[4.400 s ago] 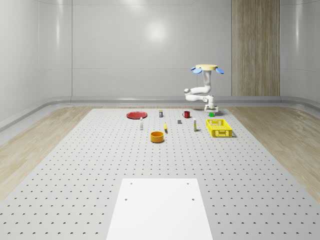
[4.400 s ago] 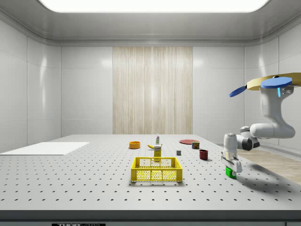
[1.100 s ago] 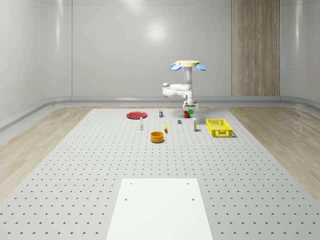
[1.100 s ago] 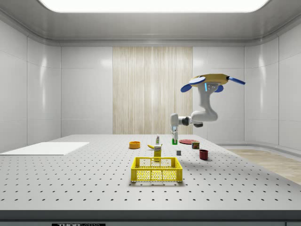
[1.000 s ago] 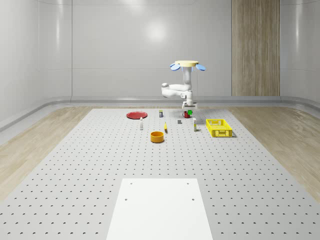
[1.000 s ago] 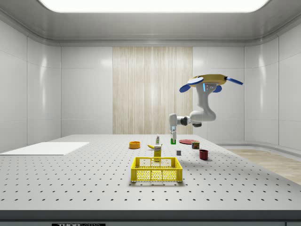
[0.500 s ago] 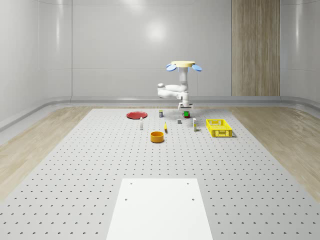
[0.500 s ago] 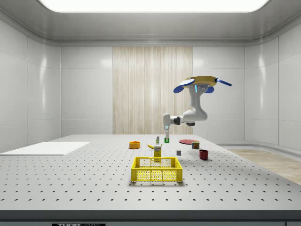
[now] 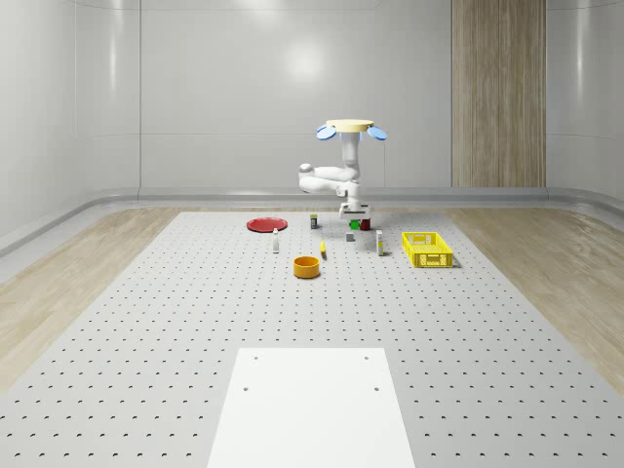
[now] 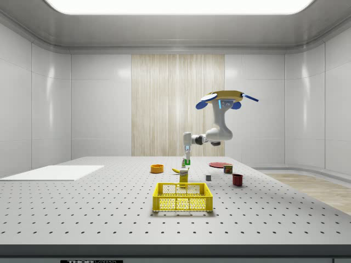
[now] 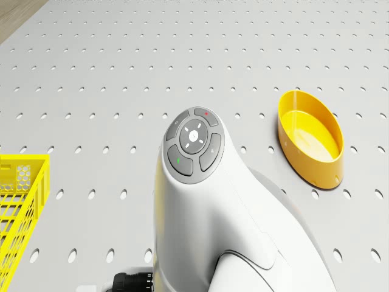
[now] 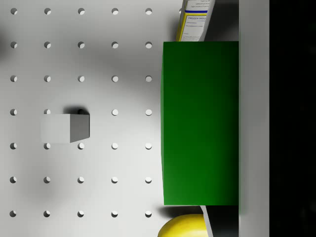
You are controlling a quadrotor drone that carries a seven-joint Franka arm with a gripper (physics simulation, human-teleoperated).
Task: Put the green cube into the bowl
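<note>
1. The drone [image 9: 349,127] is seen hovering above the far part of the tabletop [image 9: 195,322], right of centre in the whole-scene view, with the arm bent down beneath it.

2. The end effector [image 10: 187,159] is closed on the cube [image 12: 200,123], which is carried in the air; in the side view it hangs at centre frame, above the clutter.

3. The cube is judged to be held high so that it passes over the items standing on the tabletop on the way to the bowl [image 9: 307,266].

4. In the whole-scene view the bowl lies lower left of the end effector, well apart from it; in the drone view it is seen at the right of the frame, open side up and empty, so the drop is not yet done.

5. In the wrist view the cube covers the right of centre; one finger [image 12: 254,118] is seen as a pale strip against its right side, and the other finger cannot be made out.

6. A grey block [image 12: 64,128] is seen at left, while a carton [image 12: 196,19] at the top edge and a yellow object [image 12: 182,226] at the bottom edge are cut off behind the cube.

7. In the drone view a yellow crate [image 11: 18,207] is cut off at the left edge.
</note>
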